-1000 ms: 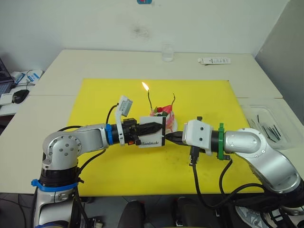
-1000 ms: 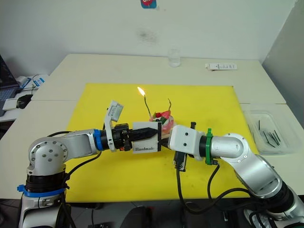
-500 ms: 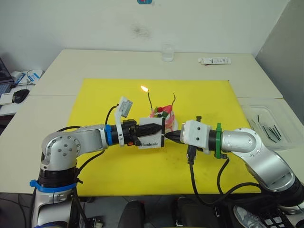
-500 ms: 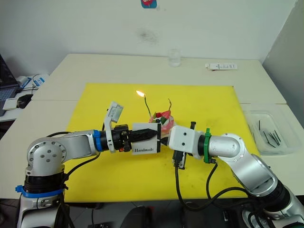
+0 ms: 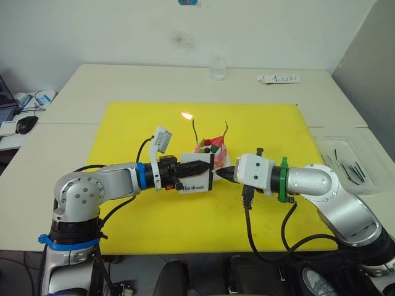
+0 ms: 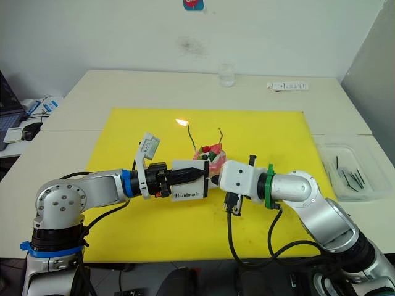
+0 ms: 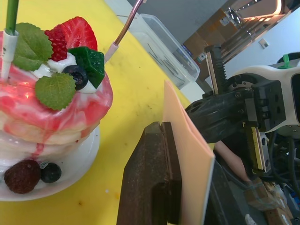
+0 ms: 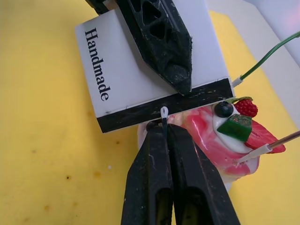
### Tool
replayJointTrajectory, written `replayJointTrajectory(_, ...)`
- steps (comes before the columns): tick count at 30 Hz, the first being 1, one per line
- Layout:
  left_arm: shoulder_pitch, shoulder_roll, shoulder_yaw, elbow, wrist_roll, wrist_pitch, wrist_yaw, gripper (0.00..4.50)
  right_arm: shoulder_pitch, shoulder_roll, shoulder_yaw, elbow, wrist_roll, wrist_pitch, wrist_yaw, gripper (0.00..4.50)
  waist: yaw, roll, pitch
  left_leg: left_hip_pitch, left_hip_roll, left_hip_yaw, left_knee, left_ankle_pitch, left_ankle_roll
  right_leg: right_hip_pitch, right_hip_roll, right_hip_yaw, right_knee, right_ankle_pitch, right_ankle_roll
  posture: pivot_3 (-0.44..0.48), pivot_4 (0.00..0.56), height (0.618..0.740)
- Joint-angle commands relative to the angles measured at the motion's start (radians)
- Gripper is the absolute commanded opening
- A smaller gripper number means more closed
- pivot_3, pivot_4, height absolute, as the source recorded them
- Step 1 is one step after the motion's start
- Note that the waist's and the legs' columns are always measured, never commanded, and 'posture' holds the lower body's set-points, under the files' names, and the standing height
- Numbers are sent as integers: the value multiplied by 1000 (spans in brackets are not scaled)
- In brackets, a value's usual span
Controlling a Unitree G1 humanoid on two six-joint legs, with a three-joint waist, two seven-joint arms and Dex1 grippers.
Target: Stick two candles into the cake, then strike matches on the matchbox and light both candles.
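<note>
The matchbox (image 8: 140, 65) is grasped flat between the jaws of the left gripper (image 5: 207, 168), one black finger lying across its printed white face with the tip reaching the black strip along one edge. It is held above the yellow mat (image 5: 123, 132), just near and left of the cake (image 5: 213, 151).

The right gripper (image 8: 165, 133) is brought in from the right, its jaws clenched on a match (image 8: 164, 123). The match is pinched between the two fingertips, and its pale head (image 8: 164, 111) projects just past them and is pressed against the black strip of the matchbox.

The cake is seen on its small white plate (image 7: 70, 176) on the mat, just behind the meeting point of the two grippers. Two candles are stuck into its top: the green candle (image 5: 196, 129) on the left is lit, with a small flame (image 5: 186, 115) at its tip, and the pinkish candle (image 5: 226, 128) on the right carries no flame.

At the right edge of the tabletop (image 5: 148, 80), a clear plastic tray (image 5: 333, 139) is seen with more matches (image 5: 353, 169) lying in it. Far back, a glass (image 5: 217, 68) and a white remote-like object (image 5: 278, 79) are set on the tabletop.
</note>
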Motion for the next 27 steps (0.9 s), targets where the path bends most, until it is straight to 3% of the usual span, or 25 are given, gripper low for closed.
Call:
replayJointTrajectory(1,-14,-7,19,-32,-36,-20,-8,0,-13,5,1,-10,-11,-15,8,35,0,0,0,0,0,0,0,0,0,0,0,0,0,0,0,0,150,740)
replayJointTrajectory(17,-5,8,2,-49,-6,-32,-34,0,-6,9,-18,-17,-1,26,14,35,0,0,0,0,0,0,0,0,0,0,0,0,0,0,0,0,150,740)
replayJointTrajectory(22,25,46,-19,-79,50,-68,-72,0,143,-8,-217,-61,97,158,-22,35,5,0,0,-1,0,0,-1,0,0,0,-1,0,-1,0,0,0,150,740)
replayJointTrajectory(27,50,50,-32,-105,56,-83,-91,0,325,93,-331,16,96,148,-158,35,9,0,0,-1,-1,1,0,0,0,0,-2,0,-1,0,0,0,150,740)
